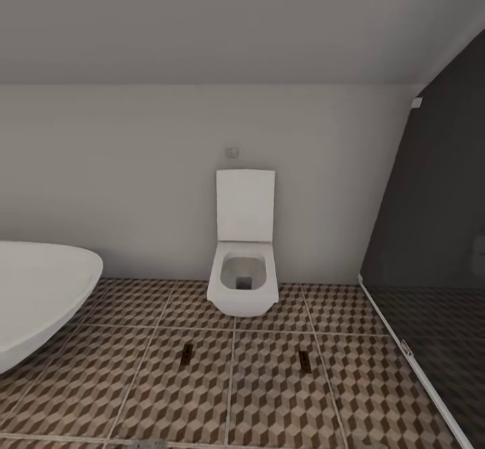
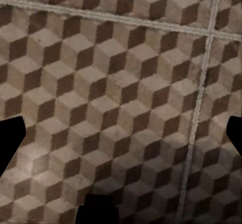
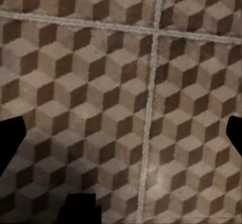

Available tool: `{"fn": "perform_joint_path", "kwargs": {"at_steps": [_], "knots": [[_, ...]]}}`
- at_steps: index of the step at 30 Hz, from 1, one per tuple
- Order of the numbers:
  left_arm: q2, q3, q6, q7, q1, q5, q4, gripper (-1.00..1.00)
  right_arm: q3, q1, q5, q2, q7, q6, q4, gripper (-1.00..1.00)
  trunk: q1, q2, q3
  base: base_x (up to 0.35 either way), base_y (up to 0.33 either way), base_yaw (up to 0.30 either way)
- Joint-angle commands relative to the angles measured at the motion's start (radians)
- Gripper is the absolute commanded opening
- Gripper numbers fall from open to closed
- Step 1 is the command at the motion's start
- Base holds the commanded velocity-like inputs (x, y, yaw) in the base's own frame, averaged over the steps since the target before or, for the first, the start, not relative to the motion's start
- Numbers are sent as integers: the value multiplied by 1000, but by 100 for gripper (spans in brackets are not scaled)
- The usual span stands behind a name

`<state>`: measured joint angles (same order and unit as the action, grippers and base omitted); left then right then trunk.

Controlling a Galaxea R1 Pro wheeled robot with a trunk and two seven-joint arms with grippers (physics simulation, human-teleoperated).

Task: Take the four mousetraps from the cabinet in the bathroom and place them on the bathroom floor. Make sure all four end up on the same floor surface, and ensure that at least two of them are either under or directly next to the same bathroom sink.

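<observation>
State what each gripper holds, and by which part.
Nothing is held. Left gripper and right gripper are open, with only bare floor between their fingers.

White toilet (image 1: 242,260), oval bathtub (image 1: 40,294), grey glass (image 1: 431,233)

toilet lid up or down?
Up. The toilet lid stands upright against the wall, and the open bowl is visible below it in the head view.
</observation>
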<state>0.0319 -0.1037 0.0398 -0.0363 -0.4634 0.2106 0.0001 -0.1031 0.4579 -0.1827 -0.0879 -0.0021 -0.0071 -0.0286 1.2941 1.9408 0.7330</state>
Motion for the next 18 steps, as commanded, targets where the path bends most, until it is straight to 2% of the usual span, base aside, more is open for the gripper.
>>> {"fn": "perform_joint_path", "kwargs": {"at_steps": [1, 8, 18], "knots": [[1, -8, 2, -4, 10, 11, 0, 100, -8, -12, -11, 0, 0, -1, -2, 100, -4, -7, -2, 0, 0, 0], [5, -8, -10, -7, 68, 20, 0, 100, -9, -80, -11, 0, -1, -5, -2, 100, -31, -56, -24, 0, 0, 0], [11, -8, -31, -8, 91, 54, 0, 100, -9, -102, -10, -1, -1, -8, -2, 100, -69, -126, -56, 0, 0, 0]]}}
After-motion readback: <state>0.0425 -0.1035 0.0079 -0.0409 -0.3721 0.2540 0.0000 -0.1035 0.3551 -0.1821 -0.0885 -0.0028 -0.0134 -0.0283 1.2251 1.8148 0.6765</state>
